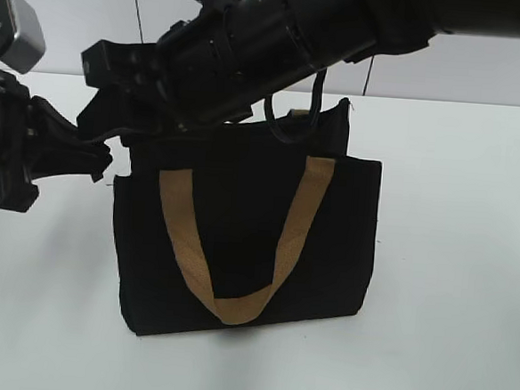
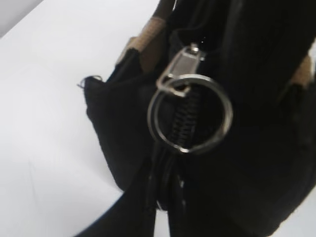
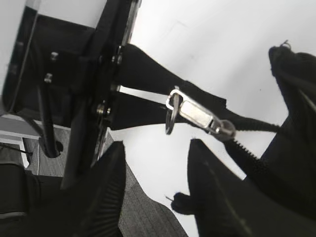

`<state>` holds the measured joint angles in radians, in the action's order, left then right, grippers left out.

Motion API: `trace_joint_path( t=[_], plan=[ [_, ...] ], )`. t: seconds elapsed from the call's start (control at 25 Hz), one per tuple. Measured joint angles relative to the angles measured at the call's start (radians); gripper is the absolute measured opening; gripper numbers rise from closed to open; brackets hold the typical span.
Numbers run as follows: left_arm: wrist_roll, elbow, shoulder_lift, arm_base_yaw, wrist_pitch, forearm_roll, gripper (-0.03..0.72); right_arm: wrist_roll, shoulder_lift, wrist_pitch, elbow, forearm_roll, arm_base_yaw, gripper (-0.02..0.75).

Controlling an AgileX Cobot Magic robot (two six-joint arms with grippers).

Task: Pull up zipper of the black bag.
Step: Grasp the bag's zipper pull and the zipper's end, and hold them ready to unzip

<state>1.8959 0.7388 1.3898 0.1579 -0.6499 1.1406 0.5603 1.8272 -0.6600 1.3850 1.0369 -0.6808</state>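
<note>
The black bag [image 1: 328, 244] stands upright on the white table, one tan strap handle [image 1: 288, 242] hanging down its front. My left gripper [image 1: 97, 159] is at the bag's top left corner. In the left wrist view it [image 2: 163, 197] is shut on the bag's fabric end just below the zipper track [image 2: 185, 123]. The silver pull tab [image 2: 180, 66] carries a metal ring [image 2: 222, 118]. My right arm reaches across from the upper right to the same corner [image 1: 114, 118]. My right gripper [image 3: 157, 145] is open, with the pull tab [image 3: 195, 112] just beyond its fingertips, not touching.
The white table [image 1: 445, 351] extends on all sides of the bag. The right arm's black cable [image 1: 291, 130] loops over the bag's top edge. The left arm's body [image 3: 84, 98] fills the left of the right wrist view, above grey floor [image 3: 148, 217].
</note>
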Motion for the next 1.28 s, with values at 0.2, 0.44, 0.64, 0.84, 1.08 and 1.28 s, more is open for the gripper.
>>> trace_joint_path(
  t=[0.2, 0.44, 0.64, 0.84, 1.08, 1.28],
  plan=[
    [0.0, 0.0, -0.031, 0.0, 0.038, 0.0, 0.02, -0.054, 0.0, 0.03, 0.0, 0.0, 0.001, 0.329],
    [0.0, 0.0, -0.059, 0.0, 0.054, 0.001, 0.02, -0.121, 0.0, 0.077, 0.0, 0.003, 0.001, 0.329],
    [0.0, 0.0, -0.059, 0.0, 0.05, 0.0, 0.019, -0.147, 0.001, 0.069, 0.0, 0.004, 0.001, 0.329],
    [0.0, 0.0, -0.062, 0.0, 0.085, -0.001, 0.019, -0.127, 0.001, -0.13, 0.0, -0.088, 0.001, 0.329],
    [0.0, 0.0, -0.108, 0.0, 0.103, -0.049, 0.019, -0.124, -0.04, -0.164, 0.0, -0.205, 0.001, 0.329],
    [0.0, 0.0, -0.119, 0.0, 0.09, -0.093, 0.019, -0.114, -0.123, -0.068, 0.001, -0.257, 0.001, 0.329]
  ],
)
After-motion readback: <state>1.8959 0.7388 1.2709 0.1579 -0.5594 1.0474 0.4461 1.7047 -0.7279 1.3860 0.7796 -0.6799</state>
